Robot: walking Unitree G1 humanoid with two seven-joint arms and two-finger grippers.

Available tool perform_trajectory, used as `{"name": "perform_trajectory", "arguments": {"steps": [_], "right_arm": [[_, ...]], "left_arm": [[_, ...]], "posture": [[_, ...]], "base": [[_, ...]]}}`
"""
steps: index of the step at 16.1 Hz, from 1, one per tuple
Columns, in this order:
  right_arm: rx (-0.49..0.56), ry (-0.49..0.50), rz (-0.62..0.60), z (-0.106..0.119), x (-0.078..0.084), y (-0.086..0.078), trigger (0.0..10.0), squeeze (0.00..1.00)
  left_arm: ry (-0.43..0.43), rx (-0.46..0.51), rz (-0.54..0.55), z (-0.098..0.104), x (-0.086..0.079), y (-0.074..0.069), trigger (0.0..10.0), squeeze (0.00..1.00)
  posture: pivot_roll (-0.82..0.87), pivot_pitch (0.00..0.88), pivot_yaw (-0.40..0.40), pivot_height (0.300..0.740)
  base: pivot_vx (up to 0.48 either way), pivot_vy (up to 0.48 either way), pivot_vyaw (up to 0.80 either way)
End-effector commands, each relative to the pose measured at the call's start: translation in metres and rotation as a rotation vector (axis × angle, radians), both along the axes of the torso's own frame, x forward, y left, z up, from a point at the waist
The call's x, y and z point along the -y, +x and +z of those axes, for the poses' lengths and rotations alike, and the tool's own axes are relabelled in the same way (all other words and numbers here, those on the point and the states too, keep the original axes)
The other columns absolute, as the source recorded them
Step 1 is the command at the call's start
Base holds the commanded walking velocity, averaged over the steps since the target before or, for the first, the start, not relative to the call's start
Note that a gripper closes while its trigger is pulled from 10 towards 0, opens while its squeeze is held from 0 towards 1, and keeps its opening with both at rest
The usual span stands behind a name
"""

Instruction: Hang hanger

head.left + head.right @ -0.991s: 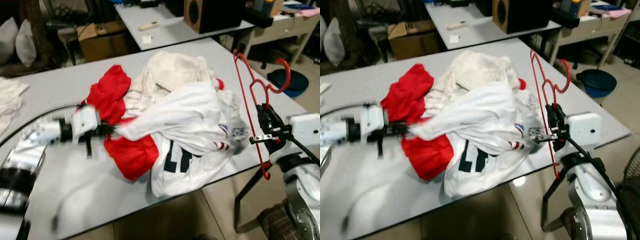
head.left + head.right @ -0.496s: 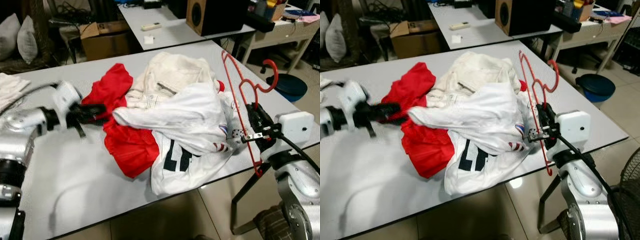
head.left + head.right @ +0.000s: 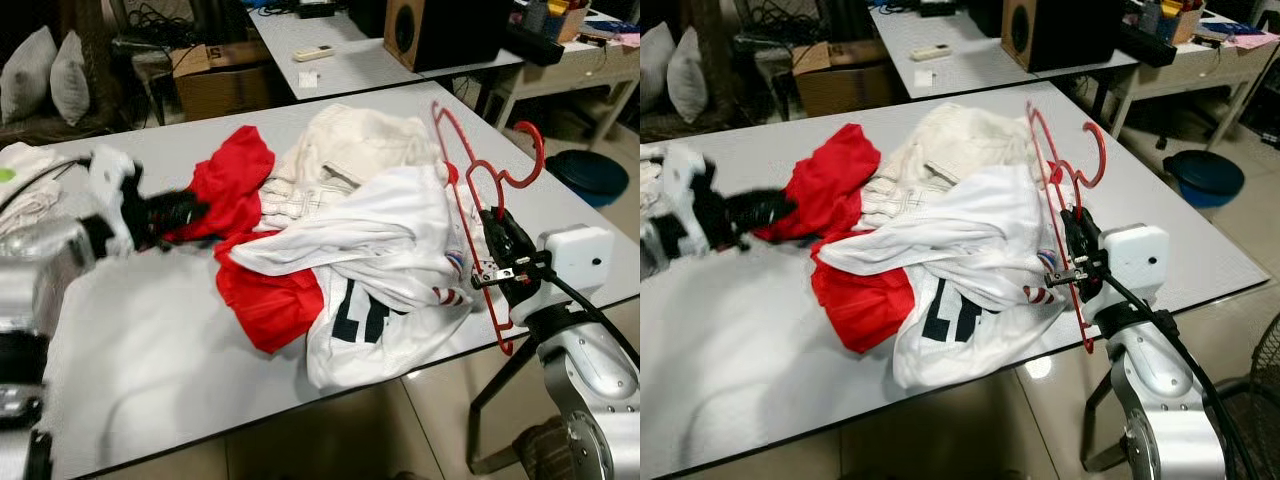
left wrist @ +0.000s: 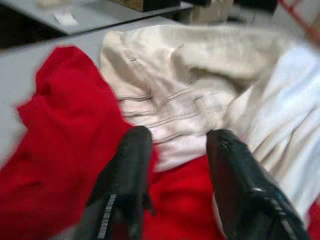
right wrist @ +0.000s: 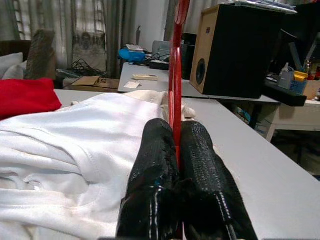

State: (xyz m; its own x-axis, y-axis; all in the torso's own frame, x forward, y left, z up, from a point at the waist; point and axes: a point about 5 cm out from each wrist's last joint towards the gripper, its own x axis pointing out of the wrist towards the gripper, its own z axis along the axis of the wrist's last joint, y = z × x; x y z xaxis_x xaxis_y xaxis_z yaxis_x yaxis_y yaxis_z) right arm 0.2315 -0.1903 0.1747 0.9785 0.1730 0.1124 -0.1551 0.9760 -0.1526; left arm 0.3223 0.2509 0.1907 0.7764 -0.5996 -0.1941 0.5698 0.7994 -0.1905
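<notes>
Clamped upright in the right gripper (image 3: 503, 262) beside the clothes pile (image 3: 340, 225): red hanger (image 3: 470, 200), hook up (left gripper (image 4: 175, 165) spread, over the pile's red cloth (image 4: 55, 150)).

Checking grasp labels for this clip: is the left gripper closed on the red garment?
No. In the left wrist view the left gripper is open, its two black fingers spread apart above the red garment and the cream garment.

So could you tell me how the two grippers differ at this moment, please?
The right gripper is shut on the red hanger at the table's right edge; the left gripper is open, holding nothing, over the red cloth. Both have black fingers.
</notes>
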Motion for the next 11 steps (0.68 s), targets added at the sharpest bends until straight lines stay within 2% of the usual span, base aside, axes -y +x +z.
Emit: {"name": "perform_trajectory", "arguments": {"steps": [1, 2, 3, 5, 6, 8, 10, 11], "right_arm": [[0.012, -0.012, -0.005, 0.002, 0.003, 0.0, 10.0, 0.0], [0.012, -0.027, -0.015, 0.0, 0.004, -0.002, 10.0, 0.0], [0.015, -0.013, -0.03, 0.0, 0.005, -0.003, 10.0, 0.0], [0.016, -0.006, -0.03, 0.0, 0.004, -0.003, 10.0, 0.0], [0.019, 0.0, -0.01, 0.002, -0.001, -0.001, 10.0, 0.0], [0.027, 0.002, 0.006, 0.006, -0.002, 0.001, 10.0, 0.0], [0.016, 0.014, 0.018, 0.002, -0.003, 0.003, 10.0, 0.0], [0.013, 0.02, 0.038, 0.002, -0.006, 0.004, 10.0, 0.0]], "left_arm": [[-0.074, -0.083, 0.012, -0.002, 0.006, -0.002, 10.0, 1.0], [-0.127, -0.173, 0.029, -0.013, 0.012, -0.006, 10.0, 1.0], [-0.106, -0.209, 0.044, -0.026, 0.008, -0.015, 10.0, 1.0], [-0.124, -0.217, 0.038, -0.033, 0.008, -0.023, 10.0, 1.0], [-0.148, -0.254, -0.004, -0.039, 0.014, -0.036, 10.0, 1.0], [-0.181, -0.282, -0.011, -0.041, 0.017, -0.044, 10.0, 1.0], [-0.238, -0.327, 0.087, -0.045, 0.008, -0.048, 10.0, 1.0], [-0.293, -0.339, 0.114, -0.046, 0.005, -0.05, 10.0, 1.0]], "posture": [[-0.02, 0.0, 0.104, 0.74], [-0.02, 0.0, 0.103, 0.74], [-0.02, 0.0, 0.105, 0.74], [-0.02, 0.0, 0.102, 0.74], [-0.02, 0.0, 0.103, 0.74], [-0.02, 0.0, 0.098, 0.74], [0.0, 0.0, 0.076, 0.74], [0.0, 0.0, 0.069, 0.74]], "base": [[0.0, 0.0, 0.0], [0.0, 0.0, 0.0], [0.0, 0.0, 0.0], [0.0, 0.0, 0.0], [0.0, 0.0, 0.0], [0.0, 0.0, 0.0], [0.0, 0.0, 0.0], [0.0, 0.0, 0.0]]}}
